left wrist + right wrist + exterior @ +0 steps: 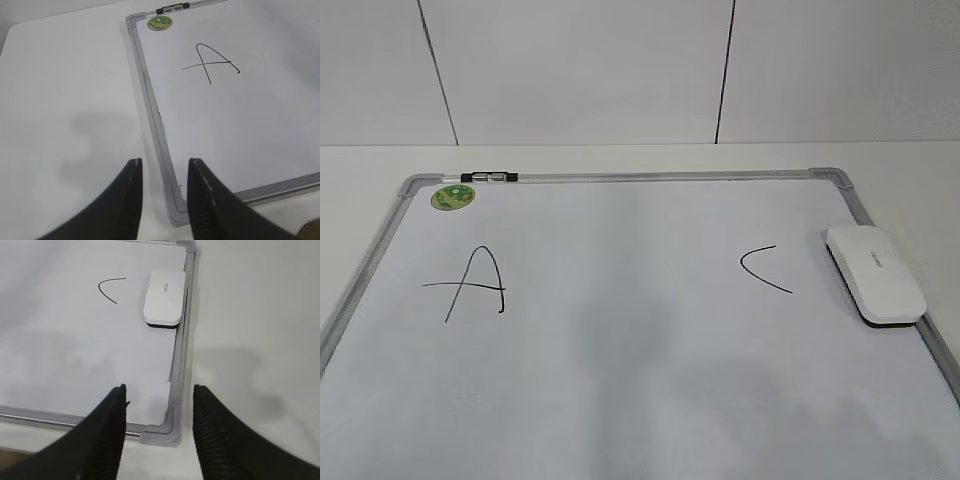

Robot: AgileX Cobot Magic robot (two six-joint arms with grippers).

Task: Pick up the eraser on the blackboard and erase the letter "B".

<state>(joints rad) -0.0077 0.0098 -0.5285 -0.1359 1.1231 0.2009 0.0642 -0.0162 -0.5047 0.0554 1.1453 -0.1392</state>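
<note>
The white eraser lies on the right edge of the blackboard, a white dry-erase board with a grey frame; it also shows in the right wrist view. A black "A" is at the left and a black "C" at the right. No letter "B" shows between them; that area is blank. My left gripper is open and empty above the board's near left corner. My right gripper is open and empty above the near right corner. Neither gripper shows in the exterior view.
A round green sticker and a small black clip sit at the board's far left corner. White tabletop surrounds the board. A white panelled wall stands behind.
</note>
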